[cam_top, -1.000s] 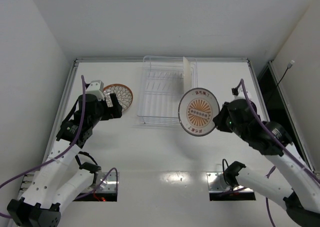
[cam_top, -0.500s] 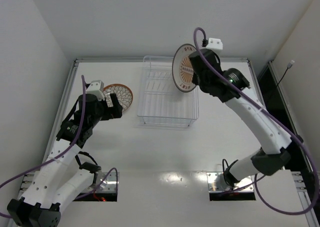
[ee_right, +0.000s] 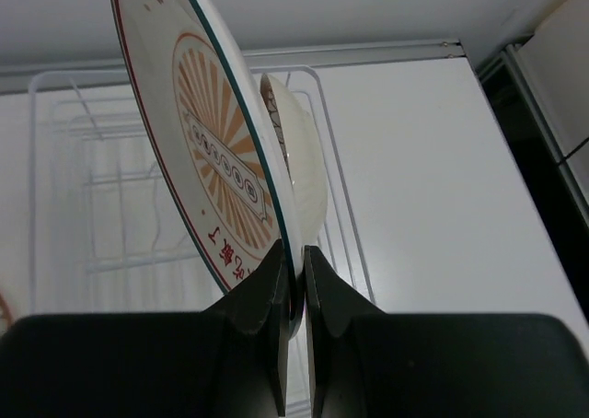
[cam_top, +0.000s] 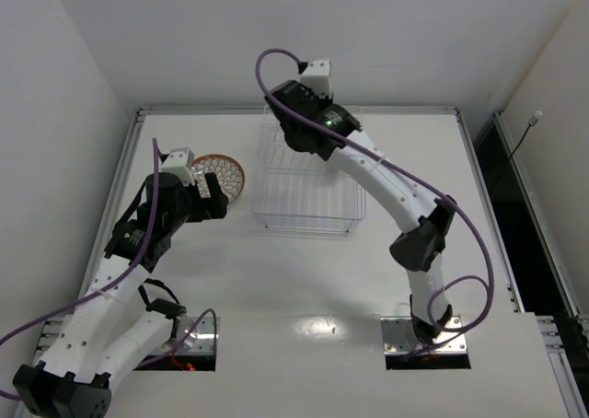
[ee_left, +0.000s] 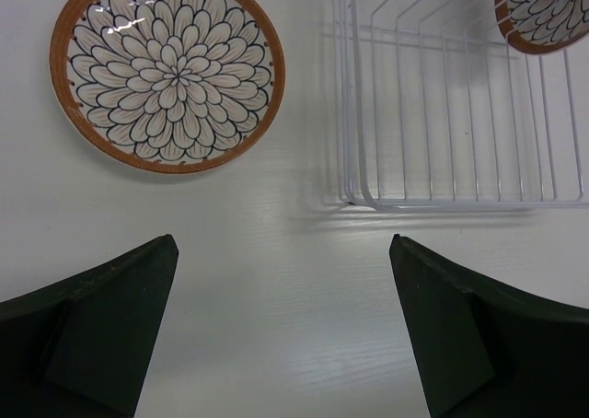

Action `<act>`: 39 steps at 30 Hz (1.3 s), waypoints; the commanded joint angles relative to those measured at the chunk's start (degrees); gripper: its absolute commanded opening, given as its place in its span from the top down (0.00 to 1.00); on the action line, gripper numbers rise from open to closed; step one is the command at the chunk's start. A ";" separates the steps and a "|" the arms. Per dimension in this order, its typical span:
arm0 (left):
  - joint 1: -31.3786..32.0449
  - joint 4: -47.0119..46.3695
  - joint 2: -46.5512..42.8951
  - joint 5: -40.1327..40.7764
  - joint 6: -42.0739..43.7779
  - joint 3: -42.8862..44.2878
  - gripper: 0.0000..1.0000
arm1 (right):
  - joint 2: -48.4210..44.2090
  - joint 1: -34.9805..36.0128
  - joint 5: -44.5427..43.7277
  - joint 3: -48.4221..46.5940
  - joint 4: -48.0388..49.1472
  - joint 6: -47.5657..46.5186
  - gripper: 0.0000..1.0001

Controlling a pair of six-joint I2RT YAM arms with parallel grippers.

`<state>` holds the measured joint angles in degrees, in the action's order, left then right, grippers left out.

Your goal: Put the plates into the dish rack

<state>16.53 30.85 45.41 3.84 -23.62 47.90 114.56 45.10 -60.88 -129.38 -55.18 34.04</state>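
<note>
Pinching sunburst plate [ee_right: 212, 133] by rim in tightly closed right gripper [ee_right: 293, 261], on edge to slot between dividers | above dish rack [cam_top: 299, 192] at far edge of table [cam_top: 304, 280], beside standing plate [ee_right: 299, 160] | left gripper [ee_left: 285, 326] fully spread, empty, near flat lattice plate [ee_left: 166, 73] toward left edge.

White table [cam_top: 304, 280], orange-rimmed plate [ee_left: 167, 71] lying flat at its left, wire dish rack [ee_left: 460, 200] just beside the plate

Left arm bent at the elbow, left gripper [ee_left: 282, 243] wide open (aimed downward). Right arm extended far forward, right gripper [ee_right: 293, 252] pinching the rim of the sunburst plate [ee_right: 216, 160].
</note>
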 commanded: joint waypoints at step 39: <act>1.75 -1.32 -0.50 -0.94 -0.11 0.09 0.00 | 20.09 -0.89 -40.02 17.15 99.17 -84.55 1.00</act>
<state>17.72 30.79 45.84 2.98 -23.62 47.90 135.31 44.62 -83.66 -112.81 25.82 -39.55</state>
